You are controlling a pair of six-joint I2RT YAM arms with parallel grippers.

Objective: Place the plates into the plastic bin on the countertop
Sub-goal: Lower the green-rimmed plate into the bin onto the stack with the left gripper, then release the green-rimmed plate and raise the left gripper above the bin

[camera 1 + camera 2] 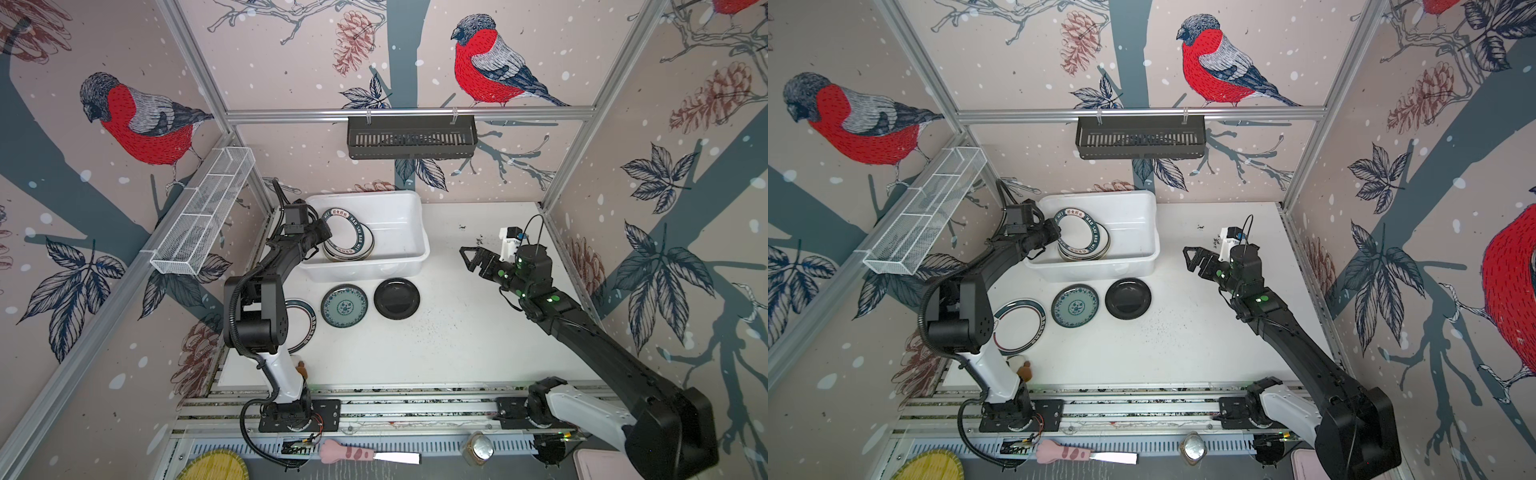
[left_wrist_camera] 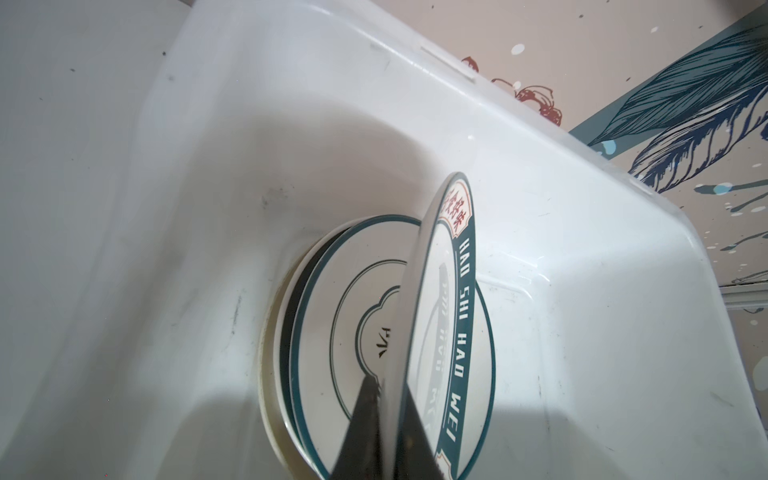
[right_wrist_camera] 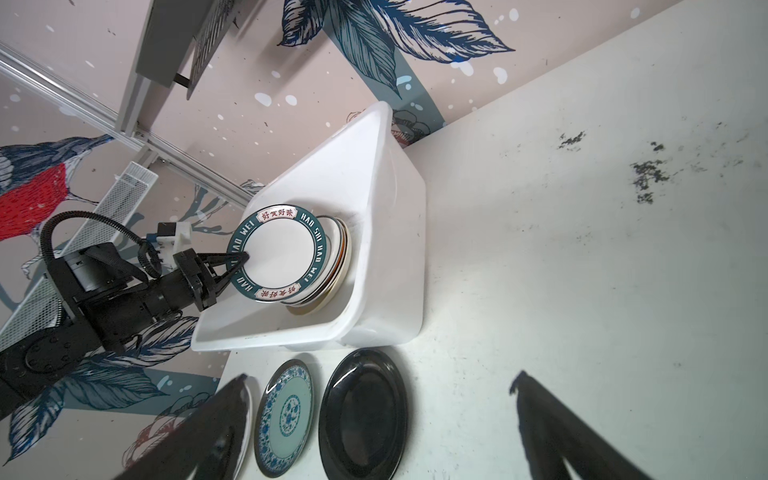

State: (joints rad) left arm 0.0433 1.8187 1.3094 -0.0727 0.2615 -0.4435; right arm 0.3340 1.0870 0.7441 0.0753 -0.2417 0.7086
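White speckled countertop (image 1: 457, 332) carries the large white rectangular plastic bin (image 1: 424, 245) at the rear. A white round plate with teal lettered rim (image 1: 341, 230) hangs tilted over the in-bin stack (image 1: 366, 246), pinched at its rim by the left gripper (image 3: 244, 259), likely for edge-first lowering. Right gripper (image 1: 465, 258) is spread, empty, well apart.

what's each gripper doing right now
Left gripper: shut on the lettered-rim plate, tilted over the plastic bin.
Right gripper: open, holding nothing.

Black slotted basket (image 1: 411, 137) (hung on rail (image 1: 291, 115)), wire rack (image 1: 203, 212), yellow mat (image 1: 214, 467).
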